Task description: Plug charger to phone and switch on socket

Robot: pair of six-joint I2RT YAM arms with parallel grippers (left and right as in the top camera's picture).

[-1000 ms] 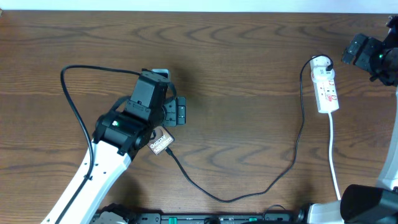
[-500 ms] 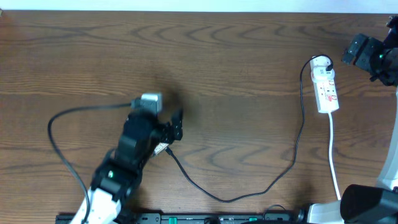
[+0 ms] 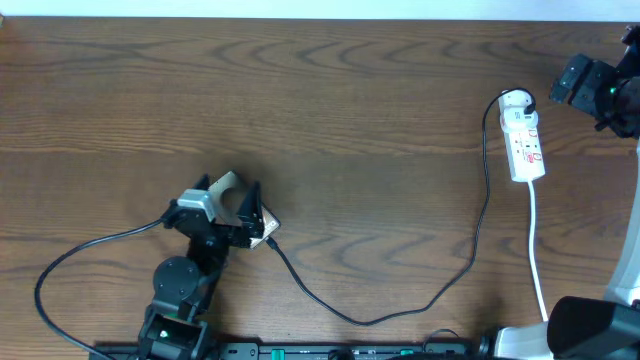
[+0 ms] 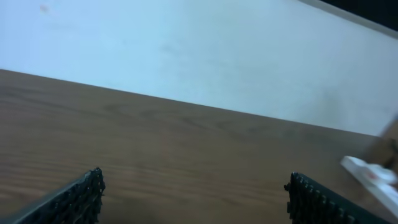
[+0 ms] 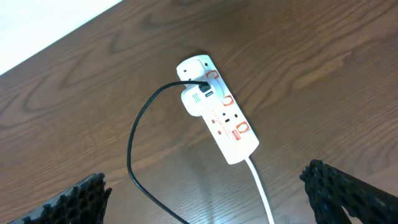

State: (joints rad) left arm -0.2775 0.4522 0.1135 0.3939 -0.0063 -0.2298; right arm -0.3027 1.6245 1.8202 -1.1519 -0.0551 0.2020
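The phone point(image 3: 268, 230) lies at the front left, mostly hidden under my left gripper point(image 3: 245, 212); only its top part and right corner show. The charger point(image 3: 370, 318), a thin black cable, runs from the phone's corner across the front of the table and up to the socket point(image 3: 526, 140), a white power strip at the right. In the right wrist view the cable goes into a white adapter on the socket point(image 5: 227, 121). My left gripper point(image 4: 194, 183) is open and empty. My right gripper point(image 5: 208, 186) is open and empty, above the socket.
The socket's white cord point(image 3: 537, 250) runs toward the front edge at the right. The left arm's own black cable point(image 3: 90, 250) loops at the front left. A pale wall point(image 4: 199, 56) stands behind the table's far edge.
My left arm has drawn back toward the front left edge and its gripper now points level across the table. The phone, cable, socket and right arm have not moved.
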